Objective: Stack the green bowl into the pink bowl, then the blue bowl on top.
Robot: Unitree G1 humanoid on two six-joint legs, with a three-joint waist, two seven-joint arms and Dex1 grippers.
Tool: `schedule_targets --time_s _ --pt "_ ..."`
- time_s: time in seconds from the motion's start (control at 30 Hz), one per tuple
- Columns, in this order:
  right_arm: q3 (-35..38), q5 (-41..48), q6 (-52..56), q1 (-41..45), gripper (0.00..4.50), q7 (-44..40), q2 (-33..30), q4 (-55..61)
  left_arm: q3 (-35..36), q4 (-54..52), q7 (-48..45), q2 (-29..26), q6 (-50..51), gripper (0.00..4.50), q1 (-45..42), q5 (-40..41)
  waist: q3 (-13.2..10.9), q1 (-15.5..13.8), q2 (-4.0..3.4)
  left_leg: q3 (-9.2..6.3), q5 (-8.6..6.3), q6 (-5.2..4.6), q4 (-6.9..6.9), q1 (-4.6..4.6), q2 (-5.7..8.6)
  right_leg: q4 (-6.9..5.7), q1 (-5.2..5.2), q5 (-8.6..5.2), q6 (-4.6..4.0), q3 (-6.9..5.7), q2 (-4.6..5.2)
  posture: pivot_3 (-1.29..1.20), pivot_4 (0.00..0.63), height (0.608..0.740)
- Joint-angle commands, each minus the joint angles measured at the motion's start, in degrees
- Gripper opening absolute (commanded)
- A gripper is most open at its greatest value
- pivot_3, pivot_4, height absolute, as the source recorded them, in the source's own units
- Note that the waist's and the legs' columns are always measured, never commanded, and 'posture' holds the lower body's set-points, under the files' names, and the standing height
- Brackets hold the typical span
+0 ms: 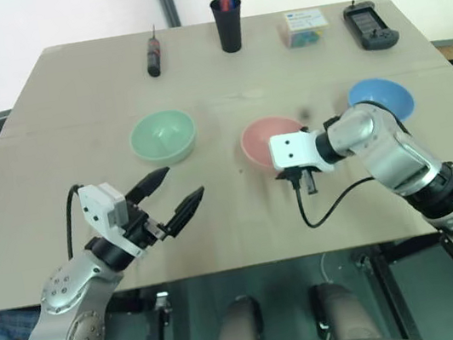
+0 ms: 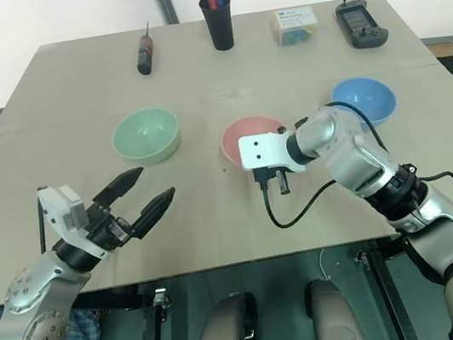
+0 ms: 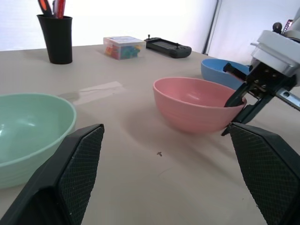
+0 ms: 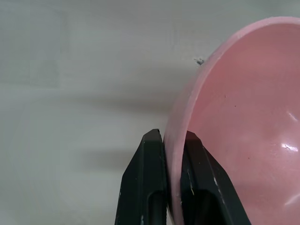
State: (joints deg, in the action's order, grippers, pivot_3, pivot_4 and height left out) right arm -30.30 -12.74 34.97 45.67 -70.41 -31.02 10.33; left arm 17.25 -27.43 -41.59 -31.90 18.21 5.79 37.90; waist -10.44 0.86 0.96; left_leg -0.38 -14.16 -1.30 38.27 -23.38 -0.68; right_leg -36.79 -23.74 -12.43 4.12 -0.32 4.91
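The pink bowl [image 1: 258, 139] sits mid-table. My right gripper [image 4: 171, 137] is shut on its near rim, one finger inside the bowl and one outside. In the left wrist view that bowl [image 3: 194, 103] rests on the table with the right gripper [image 3: 238, 101] on its edge. The green bowl [image 1: 163, 137] stands to the pink bowl's left, empty. On the right, partly behind my right arm, is the blue bowl [image 1: 382, 95]. My left gripper [image 1: 184, 182] hovers open in front of the green bowl, holding nothing.
Along the far edge lie a dark screwdriver [image 1: 154, 59], a black pen cup [image 1: 228, 21], a clear box of coloured bits [image 1: 303, 27] and a black handheld device [image 1: 370, 25]. A black cable [image 1: 327, 204] loops from my right wrist over the table's front.
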Motion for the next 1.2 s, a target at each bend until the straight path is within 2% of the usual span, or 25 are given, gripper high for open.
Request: schedule_targets --time_s 0.03,0.27,0.3,0.37,0.43,0.57,0.67,0.73,0.83,1.07,1.2 --pt "0.1 -0.3 1.5 -0.3 0.02 2.2 0.5 2.7 -0.5 0.2 -1.0 -0.6 -0.8 4.5 -0.9 -0.5 0.0 0.0 0.0 0.01 0.0 0.0 0.0 0.0 0.0 0.0 0.0 0.0 0.0 0.0 0.0 0.0 0.15 0.74" --pt "0.4 -0.3 1.2 -0.4 2.55 4.9 0.4 2.1 -1.5 1.7 -1.9 -0.7 -1.1 4.5 -2.4 -1.5 0.0 -0.1 0.0 -0.01 0.0 0.0 0.04 -0.1 0.04 0.03 -0.02 0.0 0.0 -0.05 0.03 0.0 0.15 0.74" --pt "0.7 0.0 1.5 -0.4 3.09 5.0 0.3 2.4 -1.7 2.0 -2.0 -0.7 -1.1 4.5 -2.7 -1.6 0.0 -0.1 0.0 -0.02 0.0 0.0 0.04 -0.12 0.04 0.03 -0.03 0.0 0.0 -0.06 0.03 0.0 0.15 0.74" --pt "2.3 1.4 3.4 -0.2 3.6 4.4 -0.4 4.1 -1.9 2.2 -2.3 -0.8 -1.2 4.5 -3.0 -1.9 0.0 -0.1 0.0 -0.03 0.0 0.0 0.04 -0.11 0.04 0.03 -0.03 0.0 0.0 -0.07 0.03 0.0 0.15 0.74" --pt "5.3 4.7 7.4 -0.5 4.39 2.7 -1.6 7.3 -1.7 2.3 -2.2 -0.9 -0.9 4.5 -3.2 -1.9 0.0 -0.1 0.0 -0.05 0.0 0.0 0.04 -0.15 0.04 0.03 -0.04 0.0 0.0 -0.08 0.04 0.0 0.15 0.74" --pt "14.1 14.7 20.0 -1.3 4.46 -0.7 -4.7 15.2 -1.3 2.1 -1.9 -1.4 -0.4 4.5 -3.4 -2.2 0.0 -0.3 0.0 -0.18 0.0 0.0 0.06 -0.28 0.05 0.08 -0.09 0.01 0.01 -0.16 0.07 0.0 0.15 0.74" --pt "24.9 23.7 31.0 -1.8 4.46 -0.6 -3.8 19.0 -1.5 3.0 -0.6 -2.3 -0.8 4.5 -5.6 -4.5 0.0 -0.3 0.01 -0.22 0.0 0.0 0.06 -0.3 0.05 0.1 -0.09 0.0 0.0 -0.19 0.08 0.0 0.15 0.74" --pt "32.7 27.9 32.5 -3.0 4.46 1.3 -2.9 19.8 -2.4 4.4 0.5 -3.6 -0.5 4.5 -8.0 -7.3 0.0 -0.4 0.02 -0.21 0.0 0.0 0.05 -0.29 0.05 0.07 -0.08 0.0 0.0 -0.23 0.07 0.0 0.15 0.74" --pt "41.7 32.7 33.6 -6.2 4.46 2.6 -4.8 21.0 -4.5 6.6 1.0 -5.3 1.2 4.5 -11.7 -9.9 0.0 -0.7 0.02 -0.22 0.0 0.0 0.07 -0.27 0.05 0.06 -0.03 0.01 0.0 -0.27 0.06 0.0 0.15 0.74" --pt "54.4 44.8 35.8 -11.1 4.46 5.5 -8.8 23.8 -11.9 12.2 2.0 -8.6 4.3 4.5 -22.1 -18.4 0.0 -0.7 0.01 -0.21 0.0 -0.01 0.06 -0.32 0.06 0.08 -0.05 0.0 0.01 -0.27 0.06 0.0 0.15 0.74" --pt "57.9 51.4 35.1 -12.3 4.46 7.5 -10.0 25.3 -14.7 15.6 2.1 -9.2 5.2 4.5 -27.1 -22.4 0.0 -0.2 0.02 -0.17 0.0 -0.01 0.07 -0.3 0.06 0.06 -0.04 0.0 0.02 -0.24 0.05 0.0 0.15 0.74"
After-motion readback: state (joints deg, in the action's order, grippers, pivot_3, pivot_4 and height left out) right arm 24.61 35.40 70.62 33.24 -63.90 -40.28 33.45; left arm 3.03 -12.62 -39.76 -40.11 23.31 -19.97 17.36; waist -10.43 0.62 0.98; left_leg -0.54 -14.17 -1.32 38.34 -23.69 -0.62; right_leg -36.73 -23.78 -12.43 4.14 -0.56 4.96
